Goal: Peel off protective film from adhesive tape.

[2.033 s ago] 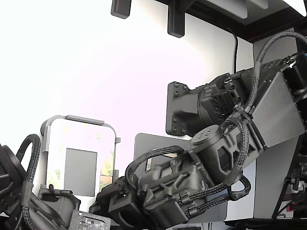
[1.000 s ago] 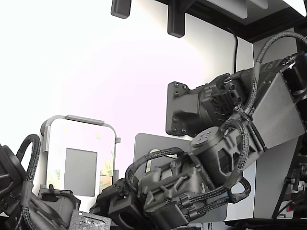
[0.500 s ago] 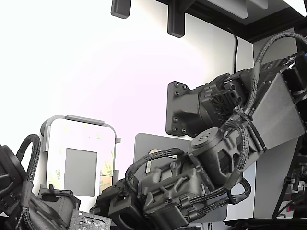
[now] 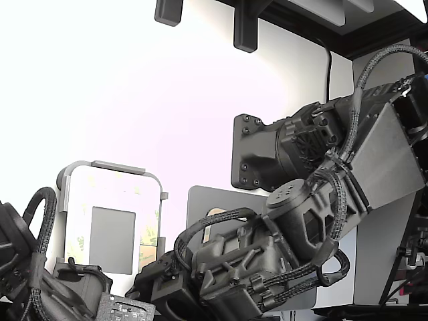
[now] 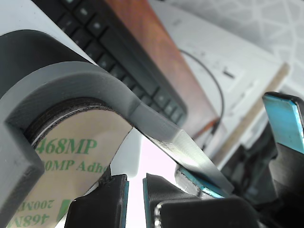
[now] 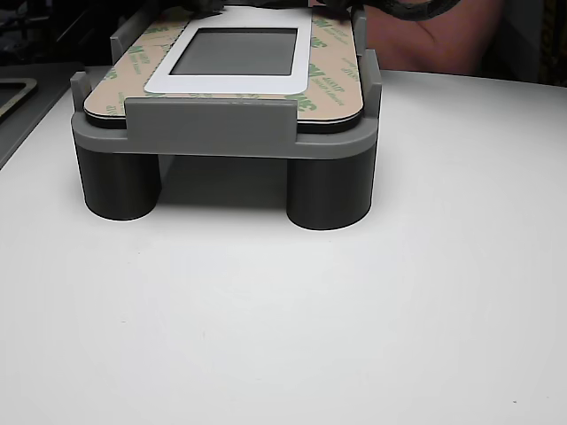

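Observation:
The white rounded panel [image 6: 232,84] with a dark grey centre lies in a grey fixture [image 6: 213,133]. Its edges carry adhesive tape faced with pale-yellow, green-printed protective film [image 6: 332,66]. The wrist view shows that film [image 5: 71,156] close up under the fixture's curved corner [image 5: 85,80]. My gripper [image 5: 135,199] sits right at the film's edge. Its blue-padded jaws are a narrow slit apart, with only bright background showing between them. In the exterior view the panel [image 4: 110,227] stands at the lower left, and the arm's wrist [image 4: 227,267] hides the fingertips.
A second dark arm [image 4: 27,267] sits at the exterior view's lower left. A tan ring [image 6: 16,88] lies beside the fixture. A black keyboard [image 5: 118,52], a red-brown strip [image 5: 156,61] and a thin cable [image 5: 211,90] lie beyond the fixture. Another blue-faced part [image 5: 285,118] is nearby.
The arm's forearm and wrist have sunk slightly toward the panel's lower corner. The panel and fixture have not moved.

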